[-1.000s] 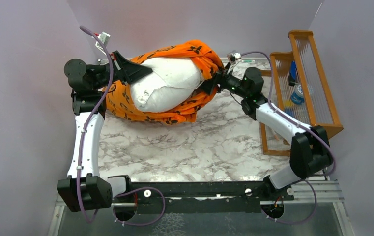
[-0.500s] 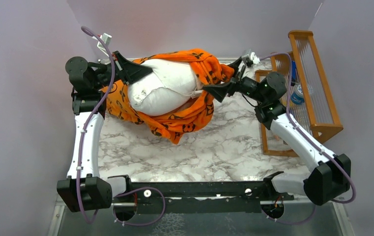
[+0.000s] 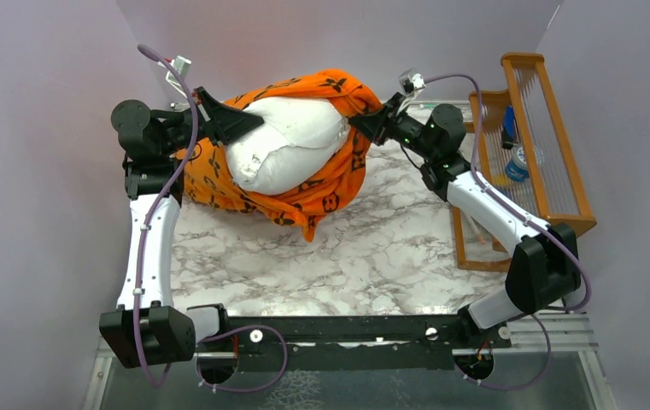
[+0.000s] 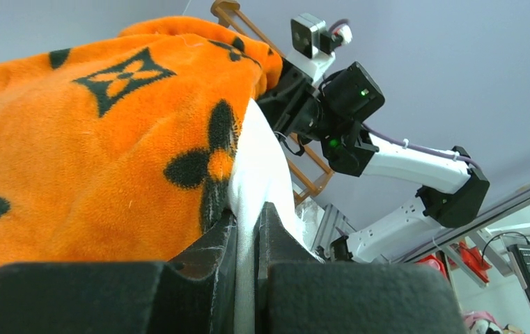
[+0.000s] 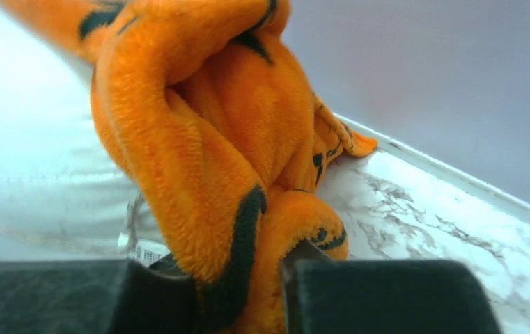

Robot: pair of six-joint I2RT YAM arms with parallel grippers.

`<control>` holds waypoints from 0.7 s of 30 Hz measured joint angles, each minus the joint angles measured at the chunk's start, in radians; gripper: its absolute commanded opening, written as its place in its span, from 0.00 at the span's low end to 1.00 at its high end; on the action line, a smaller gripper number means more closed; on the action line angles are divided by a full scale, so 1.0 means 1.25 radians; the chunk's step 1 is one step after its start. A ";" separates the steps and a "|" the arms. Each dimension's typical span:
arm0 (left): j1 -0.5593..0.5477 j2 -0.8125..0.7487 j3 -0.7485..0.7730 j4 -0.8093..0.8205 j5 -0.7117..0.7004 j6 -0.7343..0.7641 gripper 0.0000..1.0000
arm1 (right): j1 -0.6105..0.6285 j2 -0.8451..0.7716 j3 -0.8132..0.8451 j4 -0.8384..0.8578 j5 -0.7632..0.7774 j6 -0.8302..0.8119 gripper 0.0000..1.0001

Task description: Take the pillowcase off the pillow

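Pillow [image 3: 291, 141]: white and plump, held up between the two end effectors over the back of the tabletop [image 3: 364, 256], left of centre. Its top and near faces are bare. Same place as a second ago.
Pillowcase [image 3: 219, 175]: orange with black motifs, bunched around the pillow's back, left side and underside. One band arches over the top to the right end.
Pillowcase, near edge: a pointed flap hangs over the marble toward the arm bases. A second ago this edge lay as a rounded roll under the pillow. Half a second ago the flap was already out.
Left end effector [image 4: 246, 229]: fingers together on a thin pinch of white pillow cloth at the pillow's left end, with orange pile just beside the pinch. Unchanged across all three moments.
Right end effector [image 5: 237, 278]: fingers closed in on a thick orange fold, cloth filling the gap between them. In the top view it sits at the pillow's upper right corner.
Right end effector, change: half a second ago it stood around the cloth at the bundle's right end, jaws wide, farther right and nearer the rack [image 3: 560, 226]. Now it is against the pillowcase, higher on the bundle than a second ago.
Right arm: elbow drawn back in from its swung-out pose.
Rack: wooden, at the right edge, apart from the bundle, unmoved.
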 measured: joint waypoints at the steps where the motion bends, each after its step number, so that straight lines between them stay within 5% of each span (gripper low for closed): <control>1: 0.000 0.000 -0.001 0.005 0.002 -0.002 0.00 | 0.001 0.008 0.012 -0.001 0.016 -0.001 0.04; 13: 0.004 -0.038 -0.027 0.038 0.024 -0.008 0.00 | -0.035 0.058 0.158 -0.061 0.075 -0.039 0.01; 21: -0.003 -0.049 -0.027 0.054 0.033 -0.009 0.00 | -0.080 0.123 0.280 -0.122 0.034 -0.023 0.11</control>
